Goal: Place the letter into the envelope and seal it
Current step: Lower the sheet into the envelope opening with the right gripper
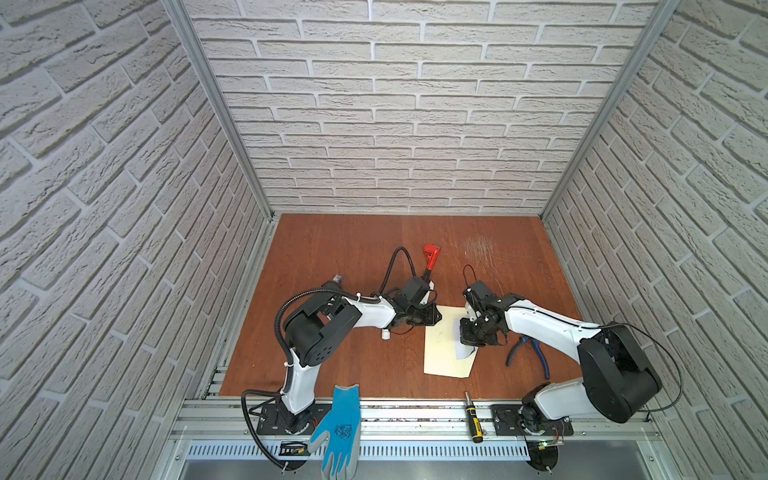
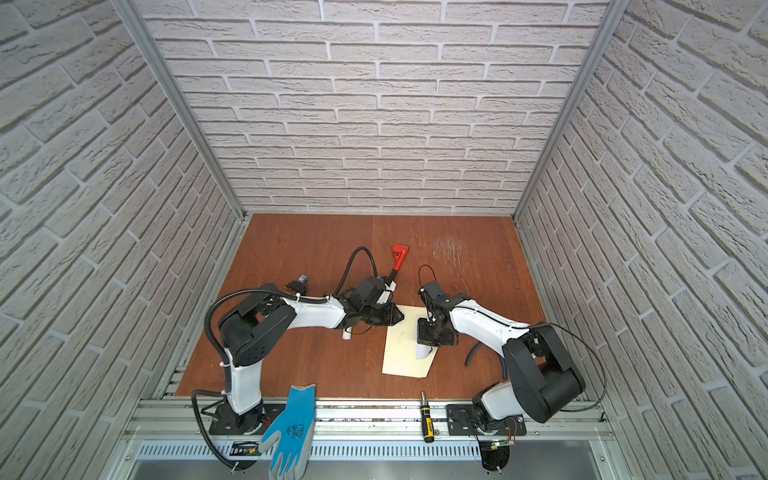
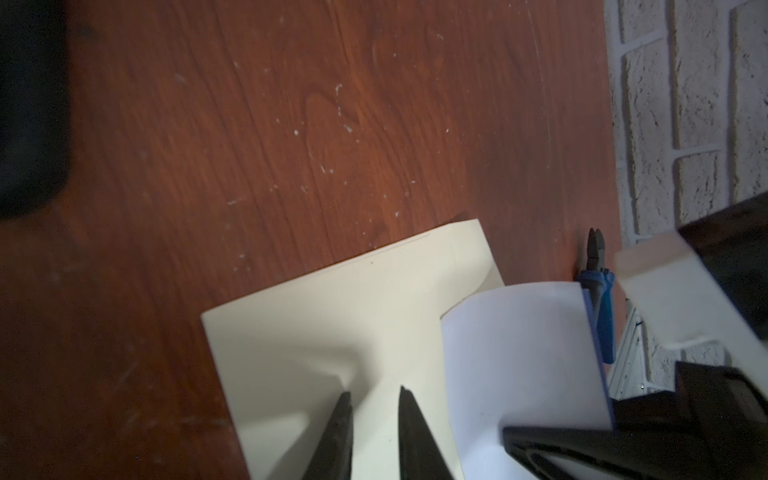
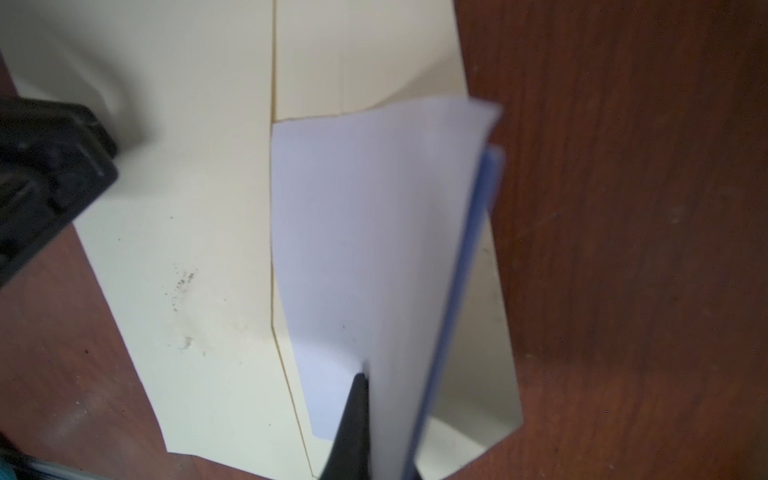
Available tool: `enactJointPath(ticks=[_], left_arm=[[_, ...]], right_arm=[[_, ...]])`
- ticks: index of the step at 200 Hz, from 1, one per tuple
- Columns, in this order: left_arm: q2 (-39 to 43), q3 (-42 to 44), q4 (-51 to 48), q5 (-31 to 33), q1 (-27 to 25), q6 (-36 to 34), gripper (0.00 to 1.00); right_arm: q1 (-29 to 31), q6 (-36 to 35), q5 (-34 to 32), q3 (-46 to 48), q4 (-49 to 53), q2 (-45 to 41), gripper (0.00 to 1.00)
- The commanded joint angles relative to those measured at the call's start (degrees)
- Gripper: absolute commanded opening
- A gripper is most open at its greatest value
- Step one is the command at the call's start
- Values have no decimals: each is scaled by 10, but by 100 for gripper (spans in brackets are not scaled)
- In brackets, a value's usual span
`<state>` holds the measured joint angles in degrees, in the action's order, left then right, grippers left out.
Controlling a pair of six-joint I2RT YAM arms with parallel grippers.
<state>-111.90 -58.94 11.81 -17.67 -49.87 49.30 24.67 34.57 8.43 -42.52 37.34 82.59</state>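
The cream envelope (image 1: pixel 440 353) (image 2: pixel 401 349) lies flat on the wooden table, its flap end towards the right arm. My right gripper (image 1: pixel 467 343) (image 4: pixel 382 374) is shut on the white letter (image 1: pixel 465 353) (image 4: pixel 365 228), which curves up over the flap with its blue edge showing. The letter's lower edge runs along the envelope's (image 4: pixel 187 187) mouth line; I cannot tell whether it is inside. My left gripper (image 1: pixel 439 317) (image 3: pixel 376 395) rests on the envelope's (image 3: pixel 332 311) far left corner, jaws a little apart, and the paper puckers at one fingertip (image 3: pixel 344 405).
Blue-handled pliers (image 1: pixel 528 353) (image 3: pixel 598 291) lie right of the envelope beside the right arm. A red pipe wrench (image 1: pixel 431 255) lies behind the left gripper. A white glue stick (image 1: pixel 386 333) shows under the left forearm. A screwdriver (image 1: pixel 473 419) and blue glove (image 1: pixel 338 428) lie on the front rail.
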Motion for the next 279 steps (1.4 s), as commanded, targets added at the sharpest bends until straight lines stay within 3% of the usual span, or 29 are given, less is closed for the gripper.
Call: enactJointPath(ticks=[1,127,170,197,248,279], left_arm=[[-13,21,-25,2,4,-5,22],[0,30,-11,-10,4,5,20],[30,24,-39,-7,4,-10,24],[40,19,-46,-7,4,-15,25],[60,21,-55,5,-6,-19,27],[77,25,-60,9,-15,-19,35]], right_arm=[[-2,15,18,6,-33,0,6],[-3,40,92,41,-139,17,6],[-2,28,50,15,-68,-29,39],[-3,19,23,-1,-15,-59,50],[-2,11,-16,-8,44,-101,55],[-2,7,-17,-6,38,-87,53]])
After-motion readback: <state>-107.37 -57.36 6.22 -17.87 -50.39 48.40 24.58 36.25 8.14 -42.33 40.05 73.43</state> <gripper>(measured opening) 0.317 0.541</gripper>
